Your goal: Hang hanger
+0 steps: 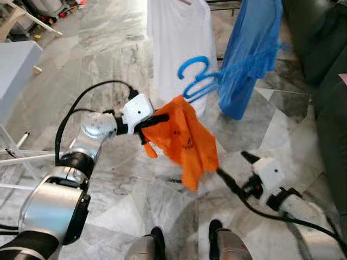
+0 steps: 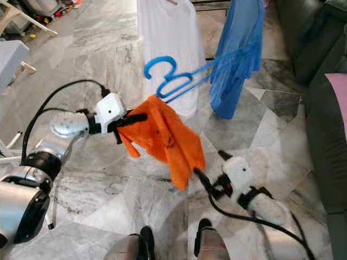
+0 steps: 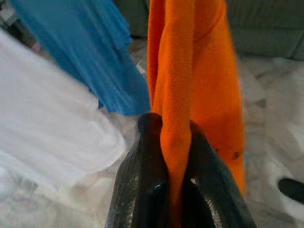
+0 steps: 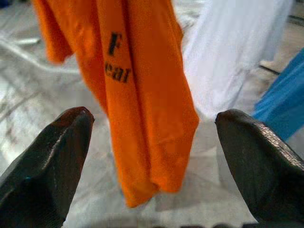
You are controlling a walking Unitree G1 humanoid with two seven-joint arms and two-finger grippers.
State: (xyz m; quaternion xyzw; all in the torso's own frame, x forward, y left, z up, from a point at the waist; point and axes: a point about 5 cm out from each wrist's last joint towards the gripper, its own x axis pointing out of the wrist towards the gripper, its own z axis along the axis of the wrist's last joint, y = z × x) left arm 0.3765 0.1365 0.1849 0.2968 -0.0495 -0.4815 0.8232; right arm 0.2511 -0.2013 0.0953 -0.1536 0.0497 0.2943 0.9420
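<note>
Nearest you, your right gripper [image 4: 152, 156] hangs low on the right with fingers spread wide, nothing between them. Up left, your left gripper [image 1: 157, 122] is clamped on the orange shirt [image 1: 187, 138], which droops beside the blue hanger [image 1: 198, 76]. Just beyond hang a white shirt [image 1: 176, 38] and a blue garment [image 1: 252, 49].

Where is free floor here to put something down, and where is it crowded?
Bare marble floor lies left of the white shirt. Crowded in the middle: the left gripper holds the orange shirt beside the blue hanger and blue shirt.
</note>
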